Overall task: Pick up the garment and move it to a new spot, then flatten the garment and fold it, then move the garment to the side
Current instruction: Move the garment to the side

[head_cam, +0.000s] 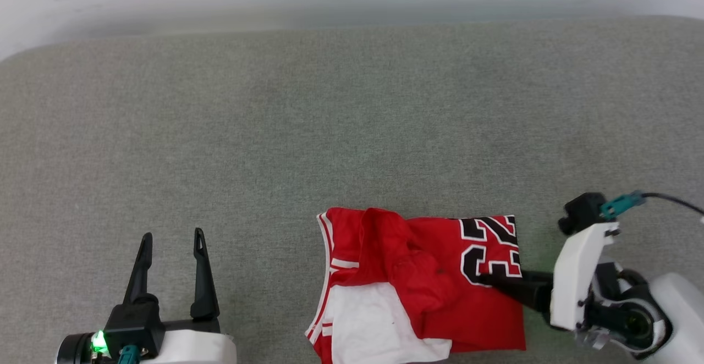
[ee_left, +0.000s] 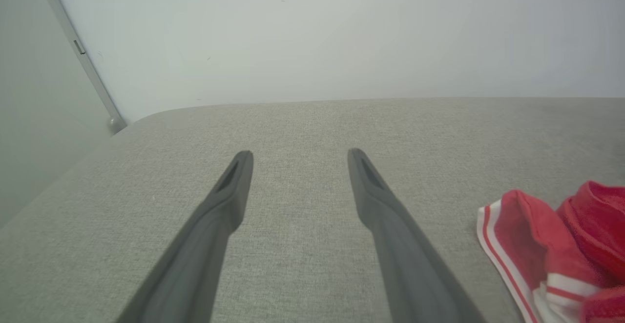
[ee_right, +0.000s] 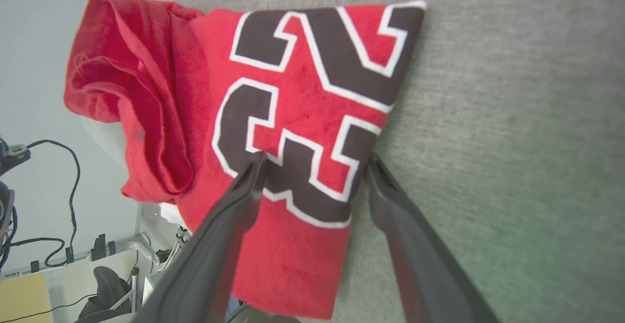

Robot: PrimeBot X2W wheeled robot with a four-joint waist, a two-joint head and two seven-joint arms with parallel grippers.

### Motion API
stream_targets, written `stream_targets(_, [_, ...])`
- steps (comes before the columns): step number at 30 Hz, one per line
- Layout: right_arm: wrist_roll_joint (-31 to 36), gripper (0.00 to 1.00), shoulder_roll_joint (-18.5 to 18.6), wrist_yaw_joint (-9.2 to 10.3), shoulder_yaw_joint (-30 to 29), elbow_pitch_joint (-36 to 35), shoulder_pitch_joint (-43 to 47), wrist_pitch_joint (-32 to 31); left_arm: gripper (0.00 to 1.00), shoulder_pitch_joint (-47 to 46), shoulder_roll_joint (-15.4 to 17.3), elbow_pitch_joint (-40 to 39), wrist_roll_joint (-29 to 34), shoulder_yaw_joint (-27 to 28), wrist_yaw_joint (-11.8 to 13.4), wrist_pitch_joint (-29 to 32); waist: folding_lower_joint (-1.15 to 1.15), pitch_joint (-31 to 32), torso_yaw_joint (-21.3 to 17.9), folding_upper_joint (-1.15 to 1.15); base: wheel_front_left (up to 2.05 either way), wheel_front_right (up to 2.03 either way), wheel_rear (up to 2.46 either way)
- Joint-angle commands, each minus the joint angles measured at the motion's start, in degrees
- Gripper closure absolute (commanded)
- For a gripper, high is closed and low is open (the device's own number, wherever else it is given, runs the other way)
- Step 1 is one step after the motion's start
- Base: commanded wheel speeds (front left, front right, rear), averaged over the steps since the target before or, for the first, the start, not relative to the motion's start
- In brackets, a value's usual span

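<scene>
Red shirt (head_cam: 423, 287), bunched and partly folded, lies on the grey surface (head_cam: 330, 105) toward the robot's right — its right edge sits between the spread fingers of the open right hand (ee_right: 316, 159), the open, empty left hand (head_cam: 171, 240) well apart to its left.

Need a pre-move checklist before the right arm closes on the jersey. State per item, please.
1. Right gripper open: ok.
2. It straddles the garment at the edge by the number: ok, with one side over the digits and the other over the grey surface.
3. Contact with the cloth: cannot tell.
4. Left gripper open, apart from the garment: ok.
5. Garment folded flat: not ok, a bunched red ridge crosses it.
6. Bare surface to move it onto: ok, to the left and beyond.
</scene>
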State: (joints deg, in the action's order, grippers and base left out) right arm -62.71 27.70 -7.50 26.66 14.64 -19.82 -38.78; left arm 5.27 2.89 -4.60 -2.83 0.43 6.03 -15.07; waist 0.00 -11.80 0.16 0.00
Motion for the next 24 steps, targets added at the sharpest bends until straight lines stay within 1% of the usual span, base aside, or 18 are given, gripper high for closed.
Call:
stream_targets(1, [-0.2, 0.00, -0.6, 0.02, 1.1, 0.7, 0.0, 0.2, 0.00, -0.8, 0.0, 0.1, 0.1, -0.1, -0.3, -0.1, 0.00, -1.1, 0.7, 0.00, 0.00, 0.00, 0.00])
stream_targets(5, [-1.3, 0.00, -2.4, 0.07, 5.1, 3.9, 0.3, 0.6, 0.00, -2.1, 0.0, 0.3, 0.1, -0.4, -0.5, -0.1, 0.00, -2.5, 1.6, 0.00, 0.00, 0.00, 0.00])
stream_targets(8, [0.5, 0.00, -2.2, 0.25, 8.9, 7.2, 1.0, 1.1, 0.00, -2.9, 0.0, 0.7, 0.1, -0.6, -0.6, -0.1, 0.00, -3.2, 2.2, 0.00, 0.00, 0.00, 0.00])
stream_targets(10, [0.3, 0.00, -2.4, 0.37, 11.0, 8.7, 1.5, 1.4, 0.00, -3.2, 0.0, 0.9, 0.0, -0.7, -0.6, -0.1, 0.00, -3.3, 2.6, 0.00, 0.00, 0.00, 0.00])
stream_targets(11, [0.9, 0.57, -2.3, 0.41, 11.6, 9.0, 1.1, 2.3, 0.00, -3.3, 0.0, 1.0, 0.0, -0.8, -0.6, -0.1, 0.00, -3.3, 2.7, 0.00, 0.00, 0.00, 0.00])
stream_targets(12, [1.2, 1.00, -2.1, 0.44, 12.4, 9.1, 0.6, 3.3, 0.00, -3.3, 0.0, 1.1, -0.1, -0.8, -0.5, -0.1, 0.00, -3.3, 2.8, 0.00, 0.00, 0.00, 0.00])
stream_targets(14, [1.2, 1.00, -1.5, 0.40, 13.0, 8.5, -0.6, 5.3, 0.00, -3.1, 0.0, 1.4, -0.1, -0.7, -0.3, -0.1, 0.00, -2.7, 2.8, 0.00, 0.00, 0.00, 0.00])
stream_targets(18, [2.1, 1.00, 1.1, 0.10, 14.3, 6.2, -4.3, 9.2, 0.00, -1.7, 0.0, 1.8, -0.2, -0.5, 0.1, -0.1, 0.00, -0.5, 2.4, 0.00, 0.00, 0.00, 0.00])
stream_targets(24, [3.5, 1.00, 5.3, 0.03, 17.3, 1.3, -9.5, 13.1, 0.00, 0.6, 0.0, 1.4, -0.7, -0.5, 0.9, -0.1, 0.00, 3.1, 0.2, 0.00, 0.00, 0.00, 0.00])
